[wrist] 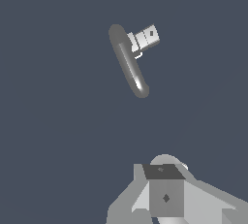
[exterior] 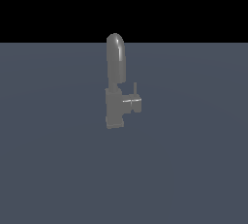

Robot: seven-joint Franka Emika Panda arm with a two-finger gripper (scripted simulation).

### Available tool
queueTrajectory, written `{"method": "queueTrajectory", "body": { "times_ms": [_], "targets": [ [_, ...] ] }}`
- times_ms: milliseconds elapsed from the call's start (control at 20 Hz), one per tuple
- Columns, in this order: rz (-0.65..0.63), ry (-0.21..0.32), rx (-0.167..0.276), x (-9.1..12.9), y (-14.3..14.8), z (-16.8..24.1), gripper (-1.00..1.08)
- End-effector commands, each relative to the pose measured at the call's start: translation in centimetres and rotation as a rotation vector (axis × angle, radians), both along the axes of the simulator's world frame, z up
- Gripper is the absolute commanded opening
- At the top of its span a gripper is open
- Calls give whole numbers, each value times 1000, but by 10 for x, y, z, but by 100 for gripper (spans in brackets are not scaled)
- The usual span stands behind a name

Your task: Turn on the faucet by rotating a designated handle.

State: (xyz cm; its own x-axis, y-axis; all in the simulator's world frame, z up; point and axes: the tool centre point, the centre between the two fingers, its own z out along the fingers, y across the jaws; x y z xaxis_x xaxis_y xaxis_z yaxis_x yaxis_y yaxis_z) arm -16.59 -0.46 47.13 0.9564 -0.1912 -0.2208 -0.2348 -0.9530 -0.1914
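Flat slate-grey floor (exterior: 193, 169), grey metal faucet (exterior: 115, 92) standing upright on it

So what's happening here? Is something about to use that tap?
A robot arm is meant to turn on the grey faucet by rotating the handle, the short stub with a thin upright pin on the exterior view's right of the base. Nothing is touching the faucet. The arm does not appear in the exterior view; the wrist view looks down on the faucet from a distance, with part of the gripper in the foreground, its fingers not clearly visible.

Upright grey faucet (exterior: 115, 85), side handle (exterior: 133, 100)
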Motion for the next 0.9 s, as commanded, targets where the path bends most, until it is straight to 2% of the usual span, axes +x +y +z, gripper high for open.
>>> {"method": "queueTrajectory", "body": {
  "times_ms": [0, 850],
  "targets": [
    [-30, 38, 31, 14, -2, -6, -100],
    [-239, 310, 253, 99, -17, -65, -100]
  ]
}}
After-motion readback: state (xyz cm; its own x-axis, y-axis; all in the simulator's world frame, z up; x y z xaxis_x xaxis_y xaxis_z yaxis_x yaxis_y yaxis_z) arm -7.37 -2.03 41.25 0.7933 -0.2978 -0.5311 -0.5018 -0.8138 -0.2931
